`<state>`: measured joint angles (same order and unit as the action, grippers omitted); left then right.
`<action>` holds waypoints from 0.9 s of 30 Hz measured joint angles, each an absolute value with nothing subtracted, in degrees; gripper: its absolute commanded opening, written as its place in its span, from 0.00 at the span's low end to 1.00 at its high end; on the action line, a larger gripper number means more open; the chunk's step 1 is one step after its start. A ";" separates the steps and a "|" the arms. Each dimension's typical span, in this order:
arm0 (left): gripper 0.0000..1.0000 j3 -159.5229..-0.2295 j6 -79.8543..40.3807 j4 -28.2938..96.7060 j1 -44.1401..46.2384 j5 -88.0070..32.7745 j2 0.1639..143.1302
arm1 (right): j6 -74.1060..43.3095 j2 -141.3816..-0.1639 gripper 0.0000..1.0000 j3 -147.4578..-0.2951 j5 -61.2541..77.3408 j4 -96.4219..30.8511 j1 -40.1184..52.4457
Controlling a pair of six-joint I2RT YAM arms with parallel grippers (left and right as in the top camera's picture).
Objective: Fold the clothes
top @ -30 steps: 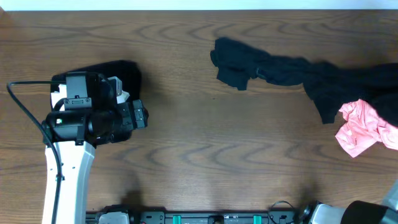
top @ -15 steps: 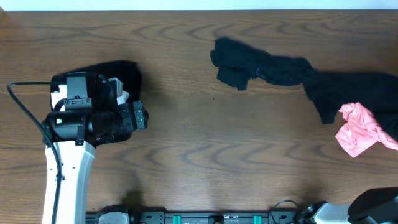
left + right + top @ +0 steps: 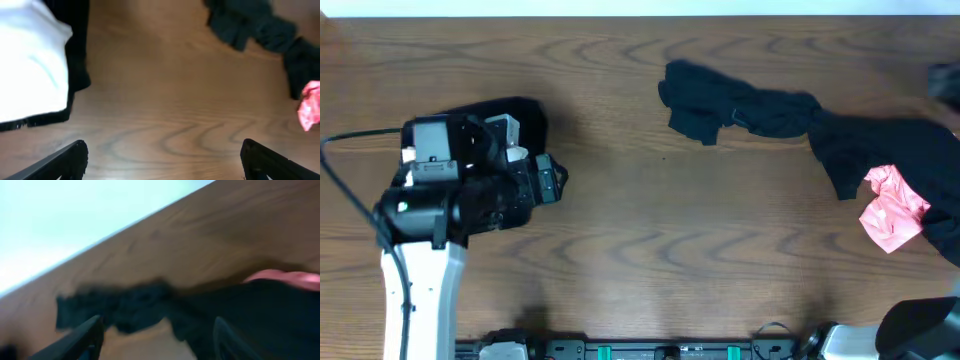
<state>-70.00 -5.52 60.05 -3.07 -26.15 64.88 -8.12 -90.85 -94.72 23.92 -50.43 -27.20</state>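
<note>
The clothes lie in two places. A crumpled run of black garments (image 3: 750,110) stretches to the right edge, with a pink garment (image 3: 892,207) partly under it. At the left, a folded black garment (image 3: 520,118) sits under my left arm, and a white one (image 3: 30,60) lies on it. My left gripper (image 3: 162,162) is open over bare wood beside that pile, nothing between its fingers (image 3: 70,159). In the blurred right wrist view, my right gripper (image 3: 155,340) hangs open above the black garments (image 3: 145,305), the pink one (image 3: 287,277) to its right.
The brown wooden table (image 3: 650,220) runs to a pale back edge (image 3: 640,8). My left arm's white link (image 3: 420,290) rises from the front left. A dark blurred shape (image 3: 945,82) shows at the right edge. Arm bases line the front edge (image 3: 670,350).
The right gripper has gone from nearly shut to open. The pink garment now looks smaller and its right part is covered by the black garment. The left arm has turned slightly.
</note>
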 measured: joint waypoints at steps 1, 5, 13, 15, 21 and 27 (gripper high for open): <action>0.98 -70.48 -5.52 60.03 -3.09 -26.41 64.10 | -7.42 -91.57 0.75 -94.72 22.79 -50.87 -23.42; 0.98 -71.72 -5.54 60.12 -3.09 -26.83 60.80 | -6.46 -96.99 0.81 -94.52 14.09 -51.59 -13.61; 0.98 -71.79 -5.52 62.92 -3.09 -26.85 54.72 | -8.80 -111.94 0.79 -93.91 -3.95 -49.82 -9.19; 0.98 -71.81 -5.52 62.96 -3.09 -26.85 53.58 | -10.26 -114.85 0.76 -93.89 -6.09 -49.12 -9.65; 0.98 -71.81 -5.52 63.02 -3.09 -26.85 52.80 | -14.63 -121.01 0.54 -93.84 -9.15 -47.86 -10.41; 0.98 -71.81 -5.52 63.02 -3.09 -26.85 52.84 | -18.61 -122.10 0.08 -93.67 -12.05 -50.59 -10.46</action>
